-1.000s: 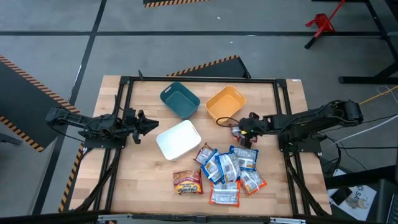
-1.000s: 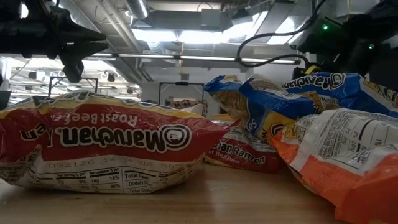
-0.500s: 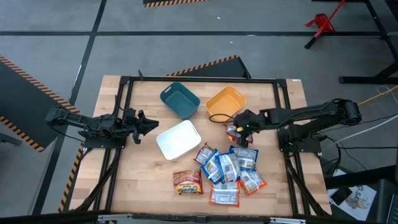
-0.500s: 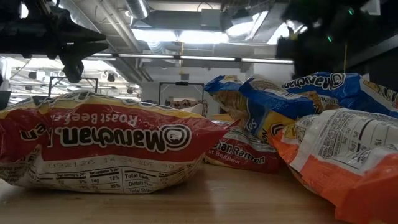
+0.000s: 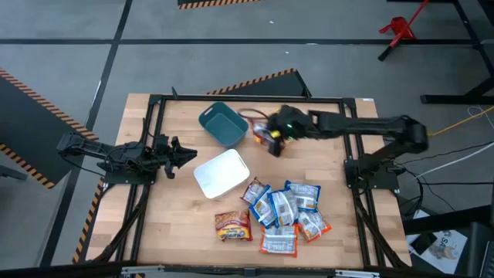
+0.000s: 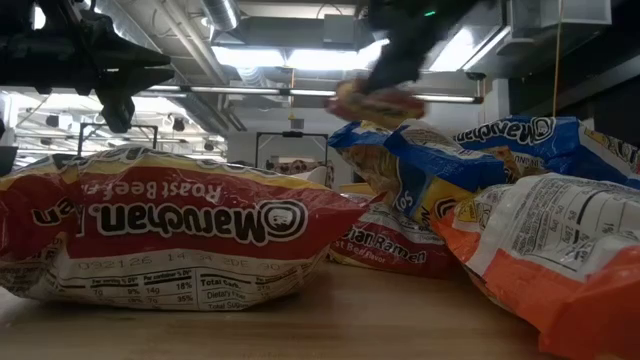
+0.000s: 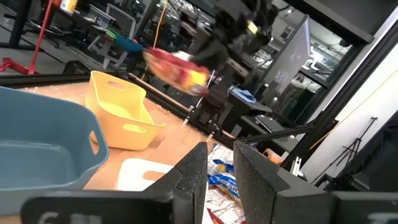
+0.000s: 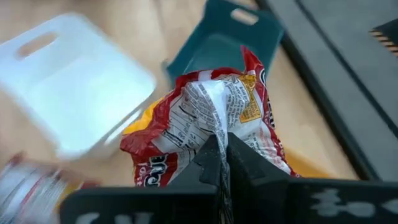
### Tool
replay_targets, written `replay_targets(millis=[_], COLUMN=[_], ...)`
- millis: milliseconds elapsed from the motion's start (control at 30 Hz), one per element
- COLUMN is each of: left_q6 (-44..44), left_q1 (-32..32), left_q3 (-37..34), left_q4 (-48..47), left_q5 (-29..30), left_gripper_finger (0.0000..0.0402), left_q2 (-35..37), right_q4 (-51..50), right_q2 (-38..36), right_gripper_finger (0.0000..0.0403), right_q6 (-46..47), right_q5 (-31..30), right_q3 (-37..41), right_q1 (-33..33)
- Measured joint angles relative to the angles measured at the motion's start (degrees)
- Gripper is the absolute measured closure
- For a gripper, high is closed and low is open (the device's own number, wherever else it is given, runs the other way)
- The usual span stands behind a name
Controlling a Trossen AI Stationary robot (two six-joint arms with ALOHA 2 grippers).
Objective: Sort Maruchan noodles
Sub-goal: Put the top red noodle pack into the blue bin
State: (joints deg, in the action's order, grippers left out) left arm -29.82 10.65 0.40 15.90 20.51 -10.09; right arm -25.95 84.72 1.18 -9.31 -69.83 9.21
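Observation:
My right gripper (image 5: 276, 133) is shut on a red-and-yellow Maruchan packet (image 5: 270, 140) and carries it in the air at the orange bin (image 7: 121, 106), close to the teal bin (image 5: 223, 124). The low view shows the packet (image 6: 378, 103) high above the table. The other packets lie in a heap (image 5: 284, 212) on the near half of the table, with a brown roast-beef packet (image 5: 233, 226) at its left. My left gripper (image 5: 191, 156) waits at the table's left, beside the white bin (image 5: 221, 173), with a narrow gap between its fingers (image 7: 193, 174). My right gripper pinches the packet between its two fingers at a bunched fold of the wrapper (image 8: 214, 127) on its printed back. The packet is lifted clear of the table and spreads out crumpled beyond the fingertips (image 8: 211, 152).
The teal bin, the orange bin and the white bin stand in the table's far and middle part. A black frame rail (image 5: 247, 99) runs along the far edge. Bare wood (image 5: 185, 216) lies left of the heap of packets.
My right gripper has risen with the packet and swung from beside the heap toward the table's far left, over the orange bin and close to the teal bin. The packet is now lifted clear and high in the low view.

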Motion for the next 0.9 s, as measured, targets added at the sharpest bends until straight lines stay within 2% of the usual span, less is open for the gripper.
replay_targets(millis=[400,600,733,900], left_q6=[2.1,2.57,3.43,3.47], left_q1=[-0.02,0.0,0.0,0.0], left_q3=[0.0,0.0,0.0,0.0], left_q4=[-0.22,-0.52,-0.56,-0.64], left_q5=[0.01,0.52,2.17,3.01], left_gripper_finger=[0.0328,0.0328,0.0328,0.0328], left_q2=[0.0,0.0,-0.02,0.0], right_q4=[9.34,9.65,8.58,7.61], right_q2=[26.8,37.14,41.6,44.54], right_gripper_finger=[0.0403,0.0403,0.0403,0.0403], right_q6=[9.35,13.33,18.75,22.9], right_q5=[1.02,-2.94,-5.02,-9.36], right_q3=[-25.3,-36.86,-41.09,-41.25], right_q1=[1.32,1.71,2.59,3.25])
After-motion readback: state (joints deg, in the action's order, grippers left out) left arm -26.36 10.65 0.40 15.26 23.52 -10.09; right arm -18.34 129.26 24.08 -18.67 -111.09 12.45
